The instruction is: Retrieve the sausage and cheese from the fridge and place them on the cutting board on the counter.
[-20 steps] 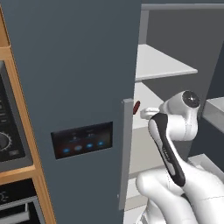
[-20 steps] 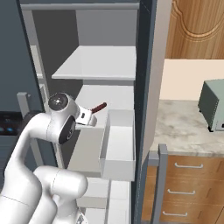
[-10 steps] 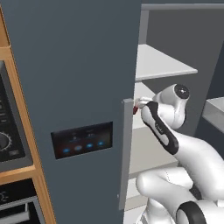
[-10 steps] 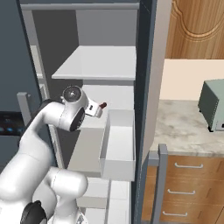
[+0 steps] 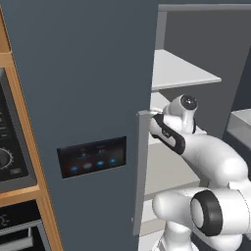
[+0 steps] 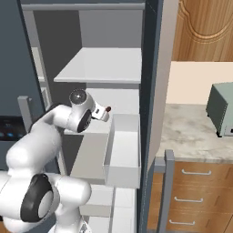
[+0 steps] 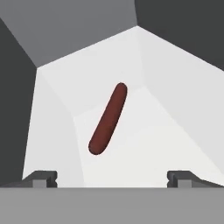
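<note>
- While the jaws stand wide apart and grasp nothing, the sausage [image 7: 108,119] lies ahead, centred between them.
- It rests slanted on the white fridge [image 5: 88,73] shelf [image 7: 144,144], untouched.

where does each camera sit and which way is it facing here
Left base view: behind the arm's left, facing the fridge door and shelves; the arm rises lower right.
Right base view: behind its right, facing the shelves and counter; the arm rises lower left.
Hand view: on the hand, looking along the open gripper at the sausage; both fingertips show.
Both base views share the fridge shelves and arm.
</note>
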### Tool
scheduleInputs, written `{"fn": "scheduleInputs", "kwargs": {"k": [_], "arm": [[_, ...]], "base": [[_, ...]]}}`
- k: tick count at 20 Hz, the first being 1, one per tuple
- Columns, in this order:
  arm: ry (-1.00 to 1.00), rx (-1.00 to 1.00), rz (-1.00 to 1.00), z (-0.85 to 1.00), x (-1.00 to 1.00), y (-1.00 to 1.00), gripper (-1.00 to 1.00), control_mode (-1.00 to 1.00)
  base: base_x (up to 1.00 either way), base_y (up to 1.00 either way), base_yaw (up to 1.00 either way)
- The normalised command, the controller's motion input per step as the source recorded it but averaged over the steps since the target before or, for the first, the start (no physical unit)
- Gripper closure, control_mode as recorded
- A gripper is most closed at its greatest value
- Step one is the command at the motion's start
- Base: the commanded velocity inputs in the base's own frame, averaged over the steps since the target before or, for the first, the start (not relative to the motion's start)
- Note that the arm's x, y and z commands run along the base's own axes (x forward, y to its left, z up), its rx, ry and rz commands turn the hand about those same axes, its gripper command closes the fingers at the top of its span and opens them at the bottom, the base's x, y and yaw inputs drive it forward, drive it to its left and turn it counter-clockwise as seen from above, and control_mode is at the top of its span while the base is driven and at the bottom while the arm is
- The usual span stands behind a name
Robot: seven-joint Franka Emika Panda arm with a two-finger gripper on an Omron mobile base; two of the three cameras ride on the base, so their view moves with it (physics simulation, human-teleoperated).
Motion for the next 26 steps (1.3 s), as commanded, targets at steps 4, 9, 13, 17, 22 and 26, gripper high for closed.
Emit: {"fn": "scheduleInputs", "kwargs": {"k": [4, 9, 13, 17, 22, 26], "arm": [[0.02, 0.03, -0.07, -0.21, 0.57, 0.00, -1.00, -1.00], [0.08, 0.02, -0.01, -0.21, 0.69, 0.00, -1.00, -1.00], [0.11, 0.01, 0.00, -0.23, 0.64, 0.00, -1.00, -1.00], [0.09, 0.00, 0.00, -0.30, 0.58, 0.00, -1.00, -1.00], [0.00, 0.00, 0.00, -0.51, 0.31, 0.00, -1.00, -1.00], [0.00, 0.00, 0.00, -0.46, 0.35, 0.00, -1.00, -1.00]], "base": [[0.00, 0.00, 0.00], [0.00, 0.00, 0.00], [0.00, 0.00, 0.00], [0.00, 0.00, 0.00], [0.00, 0.00, 0.00], [0.00, 0.00, 0.00]]}}
